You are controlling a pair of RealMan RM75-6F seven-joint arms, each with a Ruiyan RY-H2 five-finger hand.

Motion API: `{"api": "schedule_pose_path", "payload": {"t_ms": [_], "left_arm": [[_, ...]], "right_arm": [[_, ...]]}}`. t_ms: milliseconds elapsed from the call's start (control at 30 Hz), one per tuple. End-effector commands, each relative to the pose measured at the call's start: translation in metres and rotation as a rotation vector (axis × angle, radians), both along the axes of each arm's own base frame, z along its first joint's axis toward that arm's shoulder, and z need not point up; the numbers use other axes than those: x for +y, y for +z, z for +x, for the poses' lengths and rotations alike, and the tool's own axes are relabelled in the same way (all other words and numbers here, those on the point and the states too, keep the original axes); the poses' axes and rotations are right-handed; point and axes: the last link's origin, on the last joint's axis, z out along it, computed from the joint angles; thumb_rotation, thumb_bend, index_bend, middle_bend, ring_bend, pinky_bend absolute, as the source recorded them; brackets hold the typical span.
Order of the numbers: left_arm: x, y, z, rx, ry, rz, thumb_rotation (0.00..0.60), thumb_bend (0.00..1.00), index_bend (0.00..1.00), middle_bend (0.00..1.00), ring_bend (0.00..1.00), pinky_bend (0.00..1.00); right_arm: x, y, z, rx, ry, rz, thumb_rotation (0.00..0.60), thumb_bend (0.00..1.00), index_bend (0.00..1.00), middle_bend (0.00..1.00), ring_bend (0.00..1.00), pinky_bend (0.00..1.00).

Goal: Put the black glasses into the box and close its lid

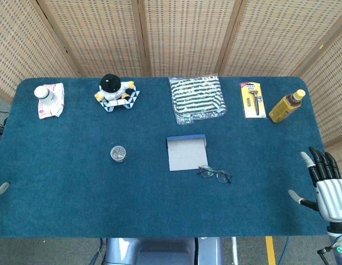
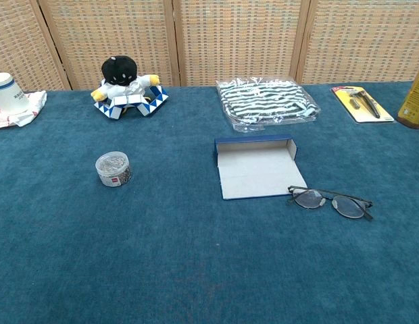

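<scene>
The black glasses [image 1: 215,174] [image 2: 330,201] lie flat on the blue table, just off the front right corner of the box. The box [image 1: 186,152] [image 2: 257,172] is open: its pale inside faces up and a low blue wall stands at the far side, with nothing in it. My right hand [image 1: 325,185] hovers at the table's right front edge, fingers spread, holding nothing, well to the right of the glasses. Only a fingertip of my left hand [image 1: 0,189] shows at the left edge. The chest view shows neither hand.
Along the back stand a white bottle on a cloth [image 1: 48,95], a plush toy [image 1: 113,88], a bagged striped garment [image 1: 197,98], a razor pack [image 1: 252,100] and a yellow bottle [image 1: 286,106]. A small jar of clips [image 1: 118,153] sits left of the box.
</scene>
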Motion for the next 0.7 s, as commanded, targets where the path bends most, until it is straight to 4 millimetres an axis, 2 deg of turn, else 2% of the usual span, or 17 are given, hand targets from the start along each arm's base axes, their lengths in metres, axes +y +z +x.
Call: {"api": "schedule_pose_path", "payload": {"t_ms": [33,133,300,367,533,700], "left_arm": [[-0.002,-0.001,0.001,-0.006,-0.002,-0.001,0.6,0.0,0.0,0.0,0.0,0.0],[-0.004,-0.001,0.001,-0.009,-0.001,-0.003,0.6,0.0,0.0,0.0,0.0,0.0],[-0.004,-0.002,0.001,-0.013,0.0,-0.008,0.6,0.0,0.0,0.0,0.0,0.0],[-0.002,-0.003,0.001,-0.014,0.002,-0.013,0.6,0.0,0.0,0.0,0.0,0.0],[0.002,-0.005,-0.001,-0.011,0.021,-0.027,0.6,0.0,0.0,0.0,0.0,0.0],[0.005,-0.006,-0.002,-0.012,0.033,-0.029,0.6,0.0,0.0,0.0,0.0,0.0]], "right_arm": [[0.004,0.003,-0.003,0.016,-0.038,-0.003,0.6,0.0,0.0,0.0,0.0,0.0],[0.003,0.001,-0.006,0.005,-0.064,0.018,0.6,0.0,0.01,0.0,0.0,0.0],[0.0,-0.017,0.003,-0.148,-0.078,0.185,0.6,0.0,0.2,0.0,0.0,0.0],[-0.006,-0.027,0.01,-0.182,-0.068,0.269,0.6,0.04,0.28,0.0,0.0,0.0],[-0.032,-0.059,0.038,-0.176,-0.016,0.34,0.6,0.2,0.36,0.0,0.0,0.0],[-0.055,-0.1,0.063,-0.085,-0.004,0.41,0.6,0.22,0.38,0.0,0.0,0.0]]}}
